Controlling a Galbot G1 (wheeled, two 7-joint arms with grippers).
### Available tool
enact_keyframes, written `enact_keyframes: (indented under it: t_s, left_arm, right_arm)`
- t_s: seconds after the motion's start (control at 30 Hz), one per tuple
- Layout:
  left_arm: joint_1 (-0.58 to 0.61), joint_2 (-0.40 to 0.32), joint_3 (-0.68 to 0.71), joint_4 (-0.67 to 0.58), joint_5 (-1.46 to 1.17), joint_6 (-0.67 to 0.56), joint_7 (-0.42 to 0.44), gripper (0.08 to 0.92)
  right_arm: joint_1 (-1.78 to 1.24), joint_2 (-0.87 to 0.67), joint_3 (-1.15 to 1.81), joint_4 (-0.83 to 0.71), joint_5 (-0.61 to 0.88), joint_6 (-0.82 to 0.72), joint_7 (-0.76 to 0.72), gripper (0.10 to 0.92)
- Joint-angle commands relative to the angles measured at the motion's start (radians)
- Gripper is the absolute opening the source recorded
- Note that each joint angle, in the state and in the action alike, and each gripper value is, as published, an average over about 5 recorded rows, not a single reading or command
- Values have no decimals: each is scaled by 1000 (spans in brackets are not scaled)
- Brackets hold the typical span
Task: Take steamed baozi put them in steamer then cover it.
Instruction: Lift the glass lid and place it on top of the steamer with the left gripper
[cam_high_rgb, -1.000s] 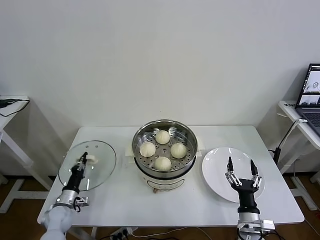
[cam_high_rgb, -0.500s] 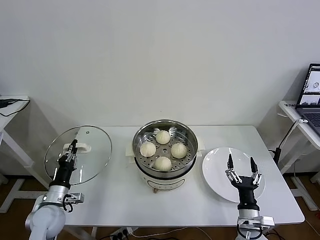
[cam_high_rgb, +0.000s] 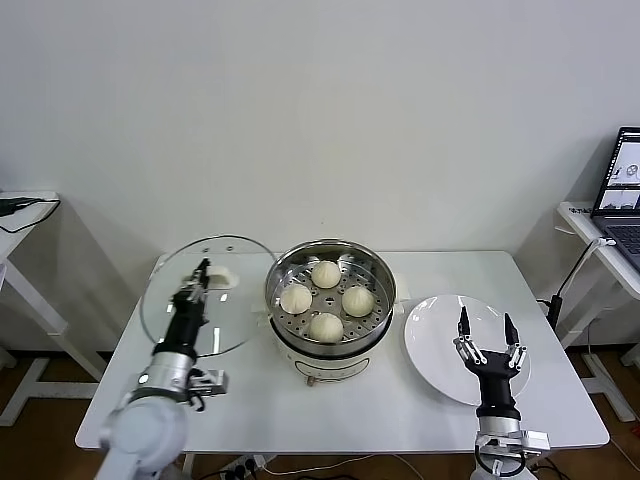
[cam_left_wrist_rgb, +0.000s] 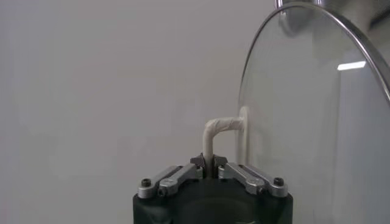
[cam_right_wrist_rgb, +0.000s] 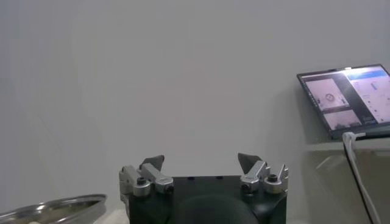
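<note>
We find the left gripper (cam_high_rgb: 203, 270) clamped on the lid (cam_high_rgb: 205, 295) handle, steamer (cam_high_rgb: 330, 300) just to its right, right gripper (cam_high_rgb: 487, 333) apart, idle

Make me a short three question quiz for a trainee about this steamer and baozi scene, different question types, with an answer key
1. True or false: the steamer is already covered by the glass lid.
2. Multiple choice: what is the left gripper shut on? A) a bun B) the lid's white handle C) the white plate
3. Fill in: the number of steamed baozi sitting in the steamer is ____.

Key:
1. False. The lid is held up, tilted, to the left of the steamer, which is uncovered.
2. B. The right gripper is open above the plate, holding nothing.
3. Four.
</note>
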Motion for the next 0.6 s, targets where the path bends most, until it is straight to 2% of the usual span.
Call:
enact_keyframes:
  t_s: [0.03, 0.3, 0.6]
  left_arm:
    - [-232, -32, 390, 3, 128, 235, 127, 185]
    - [-363, -129, 504, 114, 196, 312, 164, 185]
    - [-391, -213, 550, 228, 285, 300, 162, 185]
  right_arm:
    - [-4, 9, 9, -1, -7, 3, 0, 823]
    - [-9, 24, 15, -3, -20, 8, 0, 823]
    - [-6, 45, 7, -17, -45, 17, 1, 823]
